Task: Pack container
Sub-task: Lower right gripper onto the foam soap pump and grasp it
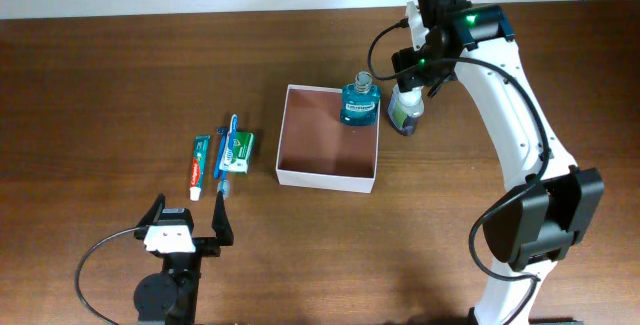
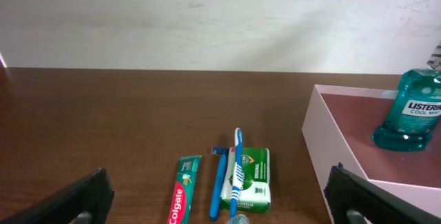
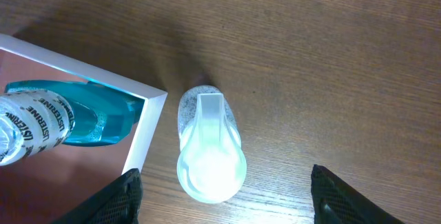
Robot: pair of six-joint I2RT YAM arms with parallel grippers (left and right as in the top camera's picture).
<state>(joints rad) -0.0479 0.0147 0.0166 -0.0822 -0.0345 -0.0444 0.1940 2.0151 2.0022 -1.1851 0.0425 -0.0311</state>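
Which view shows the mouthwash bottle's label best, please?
The left wrist view: the mouthwash bottle stands side-on in the container, label largely readable. Overhead shows mainly its top; the right wrist view cuts it off at the edge.

A mouthwash bottle (image 1: 359, 103) stands in the container (image 1: 325, 150), in its far right corner; another bottle (image 1: 405, 110) stands just outside, right of that wall. Left of the container lie a carton (image 1: 240, 153), a toothbrush (image 1: 229, 155) on it, then a toothpaste tube (image 1: 198, 165)
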